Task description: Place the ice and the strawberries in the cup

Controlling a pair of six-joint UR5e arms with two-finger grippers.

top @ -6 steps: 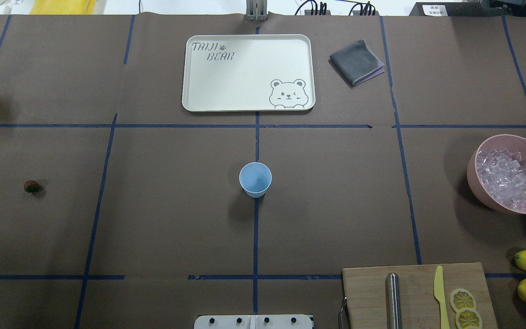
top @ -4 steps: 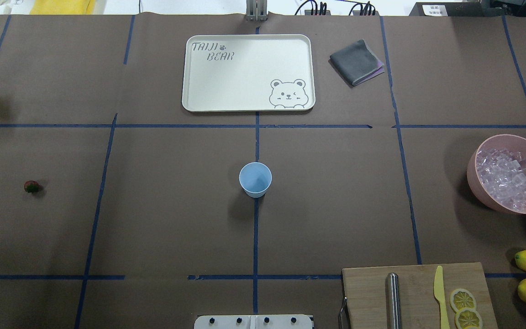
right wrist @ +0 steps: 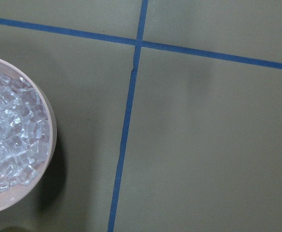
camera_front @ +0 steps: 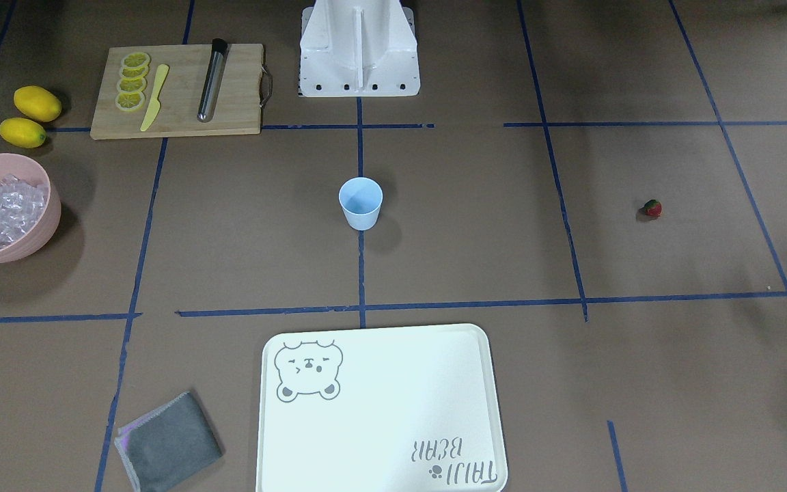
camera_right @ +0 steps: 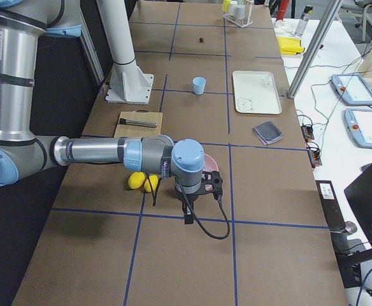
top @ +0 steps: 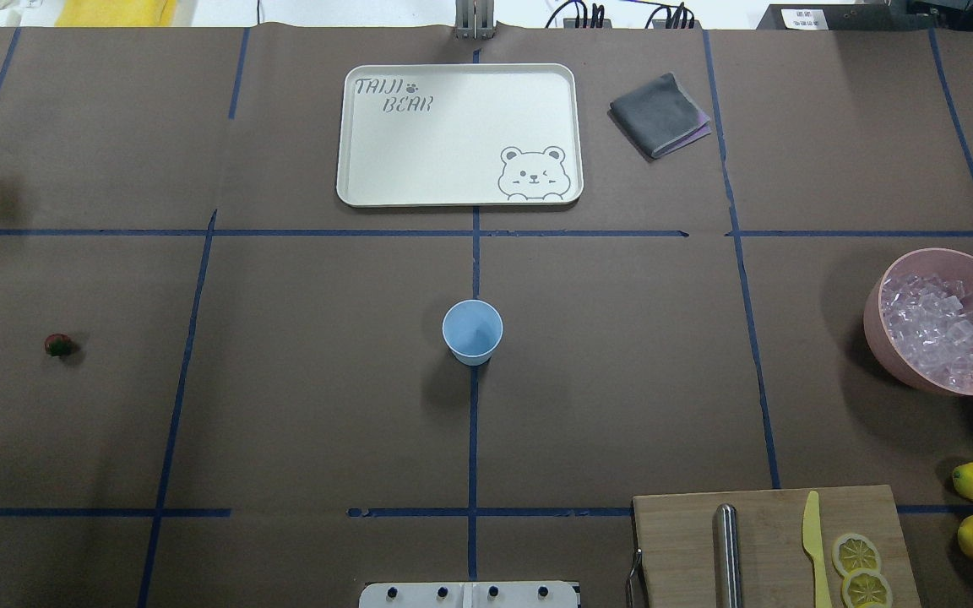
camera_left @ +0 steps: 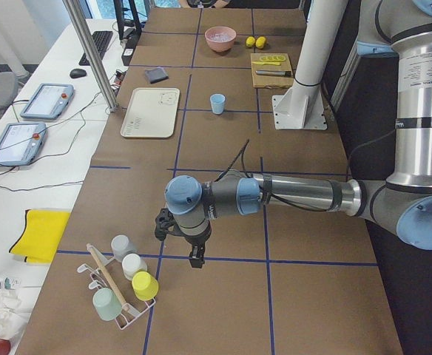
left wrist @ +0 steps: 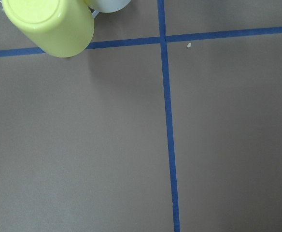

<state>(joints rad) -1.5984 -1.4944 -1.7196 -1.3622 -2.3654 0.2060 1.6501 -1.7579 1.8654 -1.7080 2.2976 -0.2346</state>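
**A:** Starting far left with the small red strawberry with a green leafy top (top: pixel 57 344). Lies alone on the brown table cover (top: pixel 284 405), dead on nine o'clock from the small pale blue plastic tumbler (top: pixel 472 331) and well apart from it.

**B:** Looks soft, light, easily bruised. Best pinched gently across the red flanks, clear of the leaves. Too small here to call which way the leafy end points.

**A:** Moving to the middle now, to the tumbler itself. Stands upright, mouth up, long axis vertical, narrowing to the base. Appears empty inside.

**B:** Light and thin-walled by the look of it, so likely to tip if knocked at the rim. Better dropped into from above than touched.

**A:** On to three o'clock: a large round pink bowl (top: pixel 892 363), heaped with small clear glassy ice cubes (top: pixel 938 329).

**B:** Hard, slick, probably prone to squirting out of a pinch. Safest taken one at a time, square across two flat faces. No common heading in that heap, tumbled every way.

**A:** And the grippers?

**B:** Finding the left gripper (camera_left: pixel 195 257) hanging out past nine o'clock beside a rack of upturned cups (camera_left: pixel 120 288), well apart from the strawberry. Finding the right gripper (camera_right: pixel 187 215) hanging just beside the pink bowl. Caught side-on only, so cannot tell whether fingers apart or together on either.
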